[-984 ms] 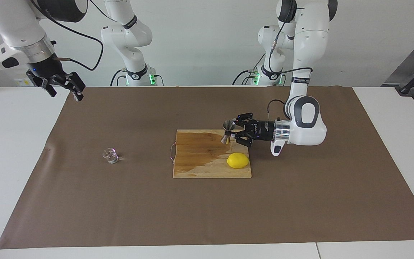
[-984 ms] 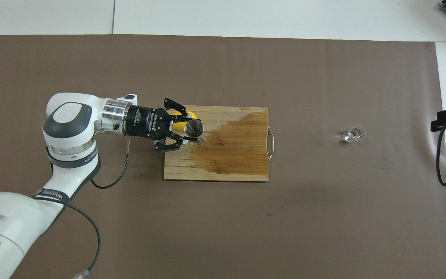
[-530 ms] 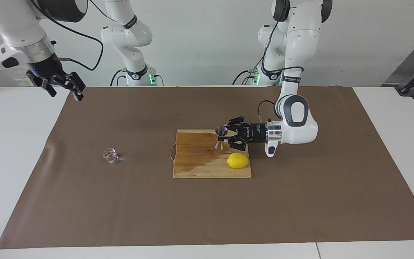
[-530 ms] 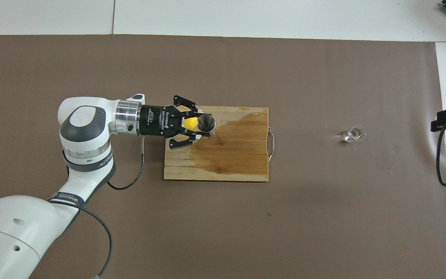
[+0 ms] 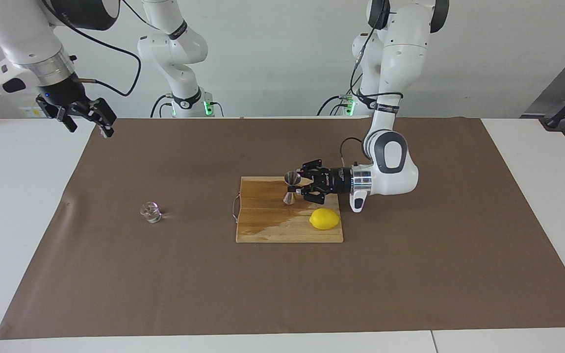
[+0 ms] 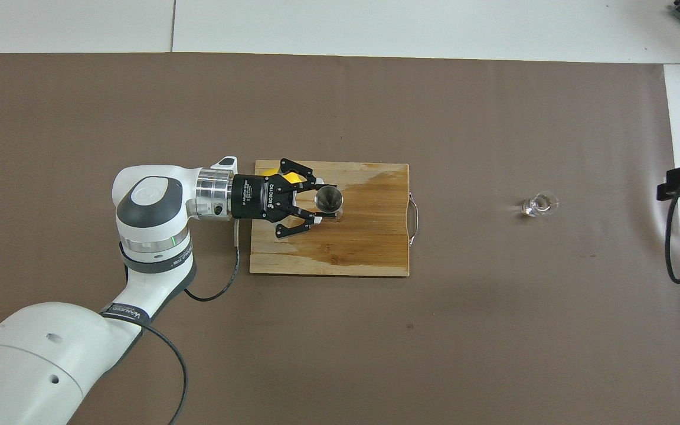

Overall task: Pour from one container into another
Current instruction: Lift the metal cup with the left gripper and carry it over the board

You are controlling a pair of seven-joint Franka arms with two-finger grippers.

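Steel hourglass-shaped jigger [image 5: 291, 188], upright over the wet wooden cutting board [image 5: 268, 228], is pinched at its waist by your left gripper [image 5: 300, 187], fingertips closed on it. Keep it level as you carry it. The yellow lemon [image 5: 324, 218] lies on the board's corner toward the left arm's end. The tiny clear glass cup [image 5: 151, 212] stands on the brown mat toward the right arm's end, well apart. Right gripper [image 5: 84, 116] waits, jaws spread, above that mat's edge.

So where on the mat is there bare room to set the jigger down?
Bare mat lies between the board and the glass cup. The board's left-arm end is crowded: lemon, left gripper shut on the jigger.
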